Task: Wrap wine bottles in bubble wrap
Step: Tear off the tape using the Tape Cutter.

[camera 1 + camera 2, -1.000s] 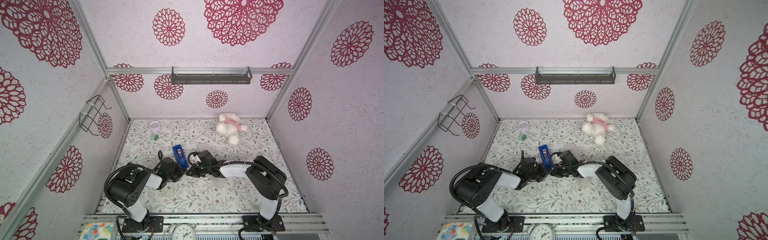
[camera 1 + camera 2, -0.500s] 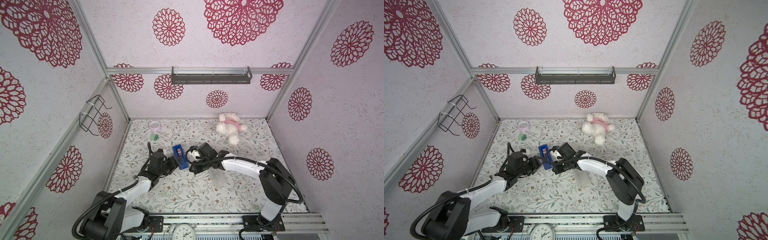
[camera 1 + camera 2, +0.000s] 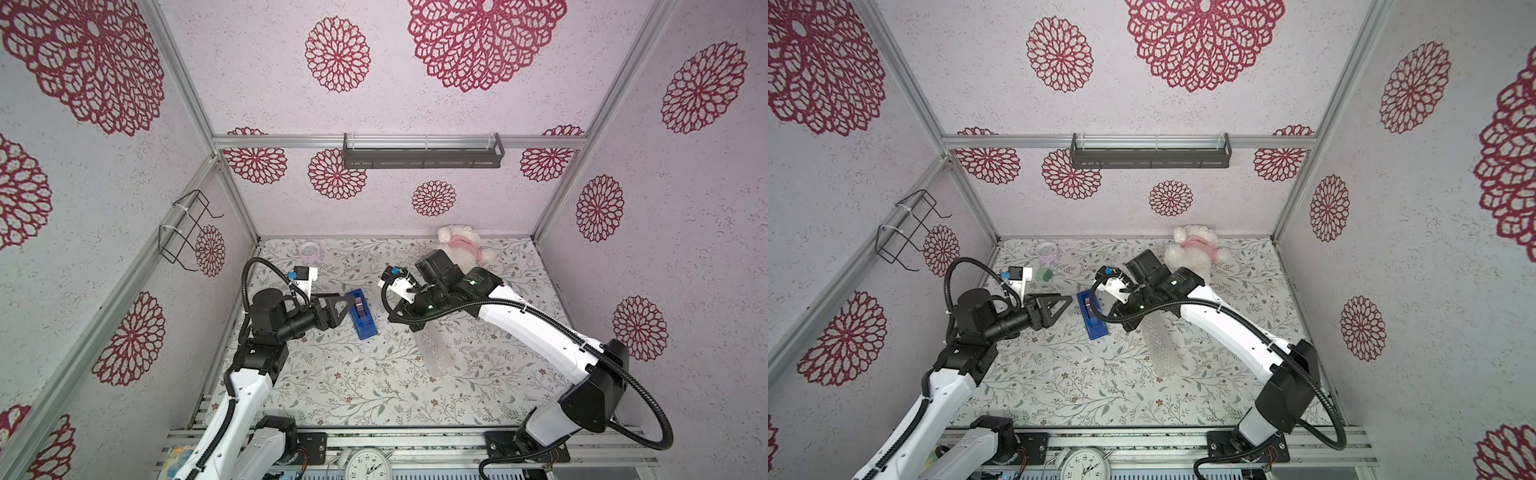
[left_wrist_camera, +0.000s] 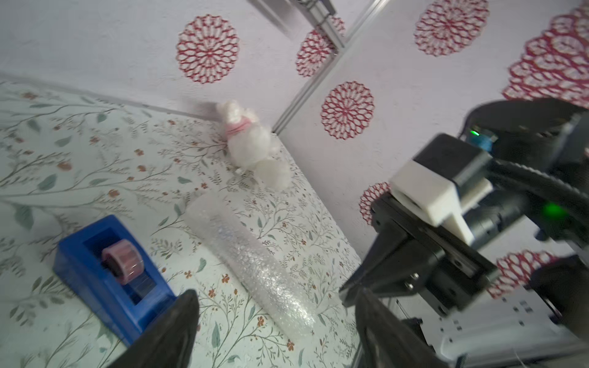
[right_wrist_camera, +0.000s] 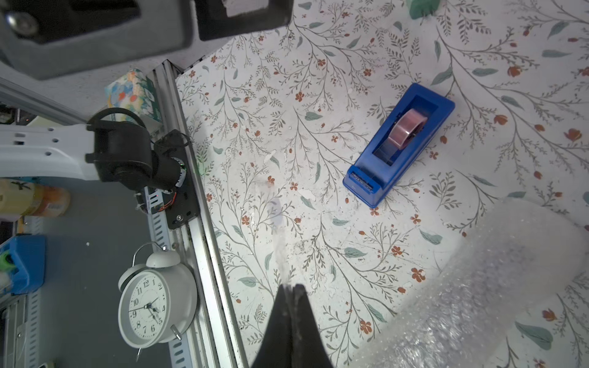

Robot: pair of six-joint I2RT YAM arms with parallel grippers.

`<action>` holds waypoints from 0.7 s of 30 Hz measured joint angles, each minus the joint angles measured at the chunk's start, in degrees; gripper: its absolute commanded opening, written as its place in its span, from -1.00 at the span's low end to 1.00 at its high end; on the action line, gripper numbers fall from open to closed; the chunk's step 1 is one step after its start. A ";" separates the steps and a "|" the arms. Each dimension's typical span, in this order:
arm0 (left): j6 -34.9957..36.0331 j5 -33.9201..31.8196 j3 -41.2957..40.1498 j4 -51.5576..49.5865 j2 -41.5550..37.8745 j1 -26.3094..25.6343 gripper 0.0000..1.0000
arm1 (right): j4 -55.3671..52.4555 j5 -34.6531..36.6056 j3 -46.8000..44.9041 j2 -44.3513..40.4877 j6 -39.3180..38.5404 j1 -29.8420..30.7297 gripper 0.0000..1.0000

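Both top views: bubble wrap [image 3: 434, 353] lies rolled on the surface [image 3: 332, 390], right of centre; bottle not discernible. Left wrist: left hand [image 4: 274, 294] apart, empty. Right wrist: right hand [image 5: 291, 286] together. Judged light, soft, slippery — grip mid-length.

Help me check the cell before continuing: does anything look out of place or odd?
Yes. Small white scraps litter the table near the tape dispenser. The bubble wrap lies rolled into a tube, yet nothing dark shows through it. A plush toy sits by the back wall, unrelated to wrapping.
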 measured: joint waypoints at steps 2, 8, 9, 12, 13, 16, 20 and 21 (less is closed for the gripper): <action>2.82 3.61 1.64 0.00 0.09 -0.66 0.59 | -1.68 -1.18 1.77 -0.02 -1.07 -0.35 -1.00; 10.88 7.93 5.73 -0.66 0.24 -7.08 0.62 | -3.78 -5.46 3.52 -0.11 -2.43 -0.92 -1.00; 12.04 7.91 6.16 -1.20 0.39 -8.22 0.61 | -3.78 -6.10 3.54 -0.13 -2.43 -1.01 -1.00; 15.02 7.61 7.50 -2.58 1.84 -10.40 0.59 | -3.76 -7.61 3.54 -0.13 -2.40 -1.25 -1.00; 15.58 7.45 7.76 -2.99 2.36 -10.47 0.58 | -3.72 -8.02 3.54 -0.13 -2.40 -1.31 -1.00; 16.74 6.82 8.09 -3.85 4.20 -10.47 0.54 | -3.69 -9.09 3.54 -0.13 -2.40 -1.42 -1.00; 17.73 6.93 8.87 -5.18 6.38 -10.47 0.48 | -3.65 -9.84 3.54 -0.35 -2.40 -1.44 -1.00; 17.81 6.99 9.01 -5.29 6.71 -10.47 0.46 | -3.63 -9.92 3.54 -0.42 -2.40 -1.46 -1.00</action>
